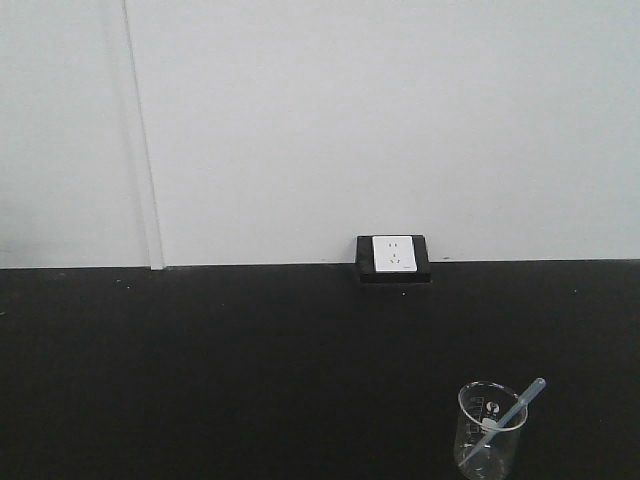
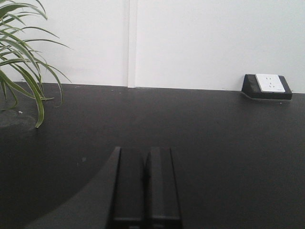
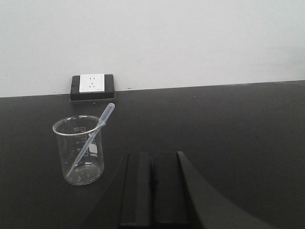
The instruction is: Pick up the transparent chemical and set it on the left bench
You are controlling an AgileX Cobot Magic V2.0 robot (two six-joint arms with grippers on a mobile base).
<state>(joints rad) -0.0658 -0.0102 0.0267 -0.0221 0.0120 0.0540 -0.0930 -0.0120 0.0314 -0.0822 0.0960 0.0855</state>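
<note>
The right gripper [image 3: 152, 157] sits low over the black surface [image 3: 228, 133] with its two fingers pressed together, only a thin seam between them and nothing held. The left gripper [image 2: 145, 152] is likewise closed on itself and empty.

From the right gripper the transparent chemical [image 3: 93, 138] lies ahead and to the left, near but not touching. It is a slim pipette standing inside a clear glass beaker [image 3: 95, 164]. Its tip rests near the beaker's floor, its stem leans on the rim, and its bulb pokes out above the rim toward the socket box [image 3: 92, 86] at the back edge of the surface. Its long axis is steeply tilted, rising from lower left to upper right in both the right wrist view and the front view. The free bulb end is the part that faces the right gripper's side.

In the front view the beaker [image 1: 490, 440] and the pipette [image 1: 512, 408] stand toward the near edge, on the right part of the surface, well forward of the socket box [image 1: 394, 257].

The left wrist view shows only bare surface, the socket box [image 2: 268, 86] far off to the right, and a potted plant [image 2: 19, 62] at the left end. There is no beaker in it, so the right arm looks the nearer one. To grasp the bulb end it would first have to open, then swing left and forward. The left part of the bench is in view, bare in the front view.
</note>
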